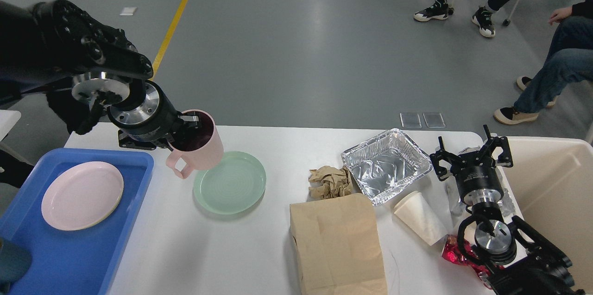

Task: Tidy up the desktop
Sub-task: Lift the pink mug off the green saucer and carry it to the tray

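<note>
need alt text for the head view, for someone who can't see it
The left gripper holds a pink mug lifted above the white desktop, between a green plate and a blue tray carrying a pink plate. To the right lie a paper bag, crumpled paper, a foil tray and a paper cup, near the open right gripper.

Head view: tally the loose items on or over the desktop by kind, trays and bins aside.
Plates: 2, pink plate and green plate
Mugs: 2, pink mug, held by the left gripper, and dark teal mug in the blue tray
Foil trays: 1, foil tray
Paper bags: 1, paper bag
Crumpled paper: 1, brown wad
Paper cups: 1, cup
Red wrappers: 1, wrapper
Total: 9
</note>
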